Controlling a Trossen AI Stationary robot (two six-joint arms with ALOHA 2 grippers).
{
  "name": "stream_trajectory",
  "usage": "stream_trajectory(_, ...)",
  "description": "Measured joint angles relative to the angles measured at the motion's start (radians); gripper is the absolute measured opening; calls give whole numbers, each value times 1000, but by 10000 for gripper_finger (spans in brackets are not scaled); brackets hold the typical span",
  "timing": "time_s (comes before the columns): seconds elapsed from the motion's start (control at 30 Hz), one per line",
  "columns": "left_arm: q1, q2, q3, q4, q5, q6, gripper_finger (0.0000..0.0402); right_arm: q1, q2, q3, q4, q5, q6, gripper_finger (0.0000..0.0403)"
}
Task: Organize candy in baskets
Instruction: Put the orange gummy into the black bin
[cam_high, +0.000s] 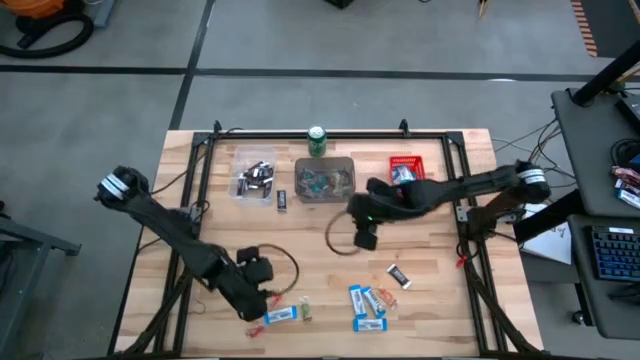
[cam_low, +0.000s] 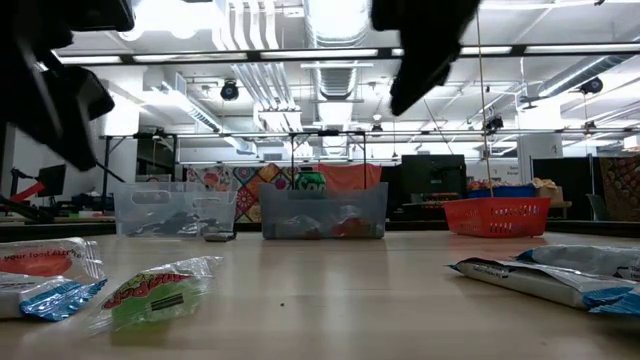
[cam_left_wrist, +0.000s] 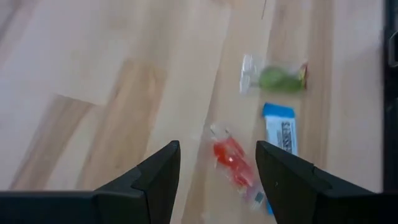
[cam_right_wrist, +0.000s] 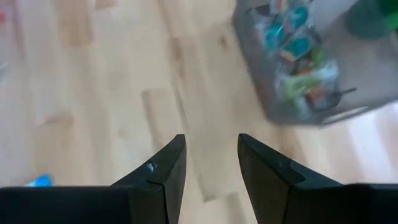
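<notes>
Loose candy lies on the wooden table's near part: a red piece (cam_left_wrist: 233, 163), a blue-and-white bar (cam_left_wrist: 281, 130) and a green piece (cam_left_wrist: 277, 78) at near left. Three blue-and-white bars (cam_high: 367, 308) and a dark bar (cam_high: 399, 275) lie further right. At the far side stand the baskets: clear (cam_high: 254, 172), grey (cam_high: 325, 179) holding colourful pieces, and red (cam_high: 410, 168). My left gripper (cam_left_wrist: 217, 149) is open above the red piece, which shows between its fingers. My right gripper (cam_right_wrist: 211, 146) hangs open over bare table, on the near side of the grey basket (cam_right_wrist: 298, 59).
A green drink can (cam_high: 317, 140) stands behind the grey basket. A dark bar (cam_high: 283, 198) lies on the table between the clear and grey baskets. A black frame (cam_high: 205, 150) runs round the table top. Bare wood lies in the middle (cam_high: 310, 250).
</notes>
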Motion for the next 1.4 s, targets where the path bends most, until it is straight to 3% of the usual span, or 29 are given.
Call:
stream_trajectory(0.4,-46,261,184,-170,0,-11,193,170,-202,-279,240,-1,119,137)
stream_trajectory(0.87,-46,305,181,-180,-17,-59,189,197,-210,-304,253,4,161,137)
stream_trajectory(1.03,-46,324,181,-185,-40,-61,142,196,-210,-305,253,28,141,137)
stream_trajectory(1.23,-46,334,180,-192,-58,-60,23,197,-210,-305,256,29,119,137)
stream_trajectory(1.4,-46,322,179,-201,-105,-49,9,196,-210,-322,295,30,94,137)
